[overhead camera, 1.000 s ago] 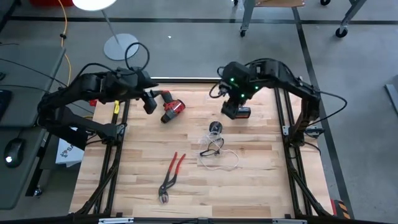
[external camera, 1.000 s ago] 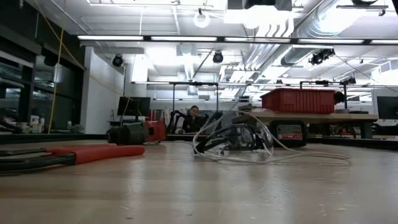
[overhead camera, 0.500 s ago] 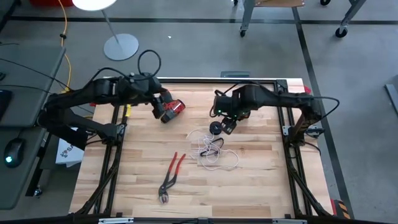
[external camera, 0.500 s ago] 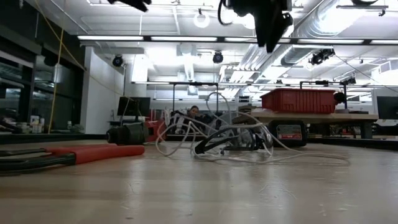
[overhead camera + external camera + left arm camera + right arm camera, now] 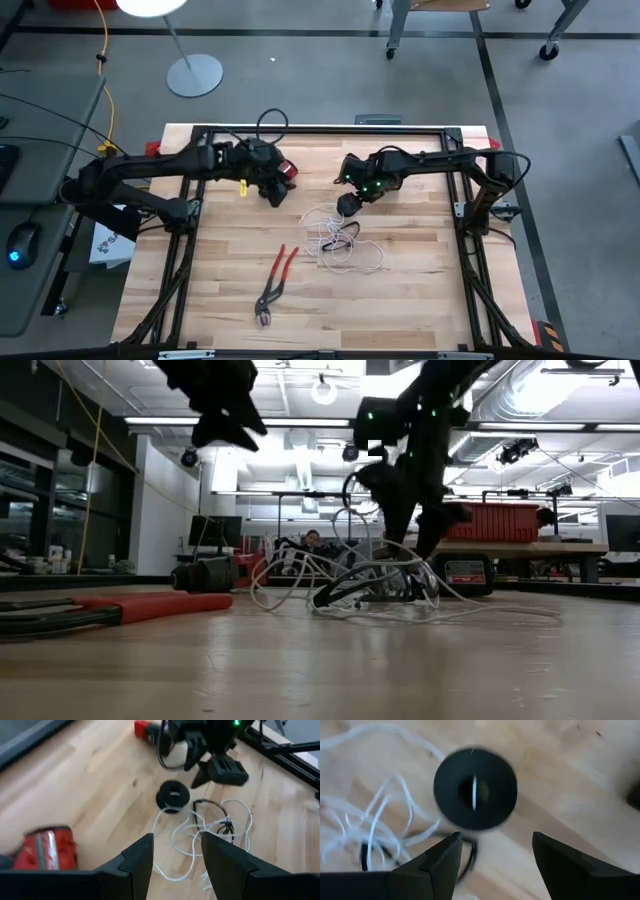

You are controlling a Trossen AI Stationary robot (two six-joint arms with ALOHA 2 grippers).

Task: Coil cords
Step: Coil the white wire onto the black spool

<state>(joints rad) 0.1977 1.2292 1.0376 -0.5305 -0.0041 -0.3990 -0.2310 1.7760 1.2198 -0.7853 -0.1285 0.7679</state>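
The thin white string-like cord (image 5: 345, 245) lies in a loose tangle on the pale wooden table (image 5: 420, 290), mixed with a short dark wire. It spreads from the small round black spool (image 5: 347, 205) toward the near edge of the table. The red-handled pliers (image 5: 273, 282) lie well apart from the spool, on its left-arm side.

Handling, as a judgement: the cord looks light, limp and prone to snagging. It will not hold a shape and will slide over the smooth wood. The spool looks rigid and light, and is the firmer thing to grip, across its rim. Take the cord itself at a single free strand, not at the knot of loops.

The right gripper (image 5: 492, 852) hangs just above the spool, fingers spread and empty. The left gripper (image 5: 175, 855) is near the spool on the side of the red and black power tool (image 5: 285, 172), fingers parted, holding nothing.

No brand, label or writing can be read.
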